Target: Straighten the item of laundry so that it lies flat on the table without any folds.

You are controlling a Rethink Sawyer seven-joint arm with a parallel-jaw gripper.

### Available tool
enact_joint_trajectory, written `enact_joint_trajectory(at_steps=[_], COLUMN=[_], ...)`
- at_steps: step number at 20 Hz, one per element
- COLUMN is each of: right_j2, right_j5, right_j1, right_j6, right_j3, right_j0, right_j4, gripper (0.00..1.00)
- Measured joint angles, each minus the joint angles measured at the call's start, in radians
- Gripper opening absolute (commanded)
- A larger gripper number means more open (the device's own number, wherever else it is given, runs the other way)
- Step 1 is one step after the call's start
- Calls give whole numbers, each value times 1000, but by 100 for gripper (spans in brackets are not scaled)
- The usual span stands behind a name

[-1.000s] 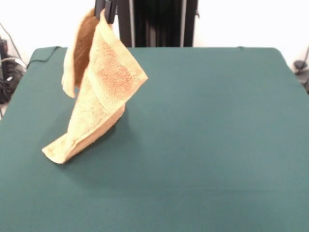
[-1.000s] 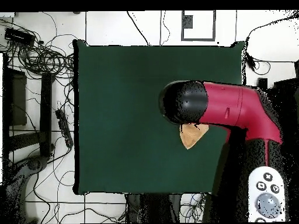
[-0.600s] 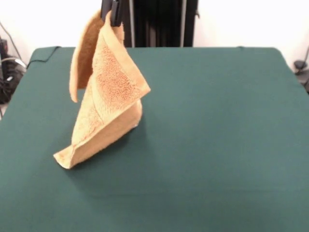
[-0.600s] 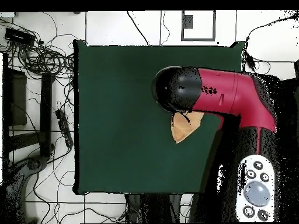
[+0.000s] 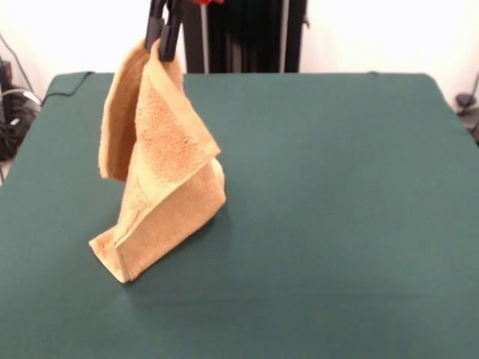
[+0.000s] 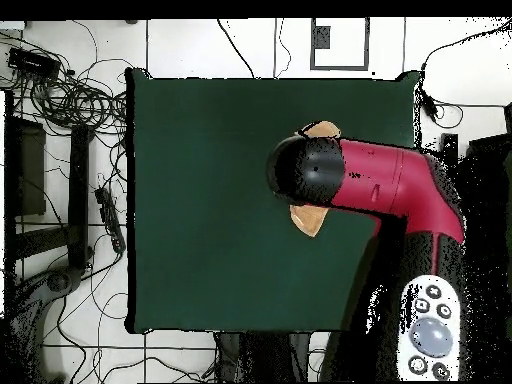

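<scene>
1. Black gripper fingers [image 5: 163, 34] come down from the top edge of the front view and are clamped on the upper corner of the small orange-tan terry-cloth towel [image 5: 161, 172] — the cloth is pinched between them.
2. From that pinched corner the towel hangs in a tall, folded shape: one flap droops on the picture's left side, and a broader panel falls toward the right with a diagonal crease across it.
3. Its lowest part rests on the large table covered in plain dark green cloth [image 5: 337, 209], where a thick folded edge ends in a blunt corner at the lower left of the towel.
4. The towel stands in the left half of the table in the front view, well apart from the right edge.
5. Seen from overhead, the red and black robot arm [image 6: 390, 185] reaches over the table [image 6: 200, 180] and hides most of the towel [image 6: 306, 218] — only two small orange patches show, one just above and one just below the arm's rounded black end.
6. Tangled dark cables [image 6: 70, 95] lie on the floor beside the table's edge in the overhead view.
</scene>
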Motion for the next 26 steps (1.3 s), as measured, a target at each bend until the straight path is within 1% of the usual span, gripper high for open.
enact_joint_trajectory(at_steps=[3, 6, 9, 10, 15, 21, 26], right_j2=[-10, -13, -13, -13, -14, -15, -15], right_j5=[-40, -59, -59, -59, -59, -61, -82], right_j1=[4, -13, -61, -111, -192, -196, -163], right_j6=[0, 0, 0, 0, 0, 0, 0], right_j3=[19, 60, 117, 163, 219, 219, 220], right_j0=[0, -14, -44, -78, -136, -125, -84], right_j4=[3, 8, 19, 29, 39, 38, 34], gripper=[0, 0, 0, 0, 0, 0, 0])
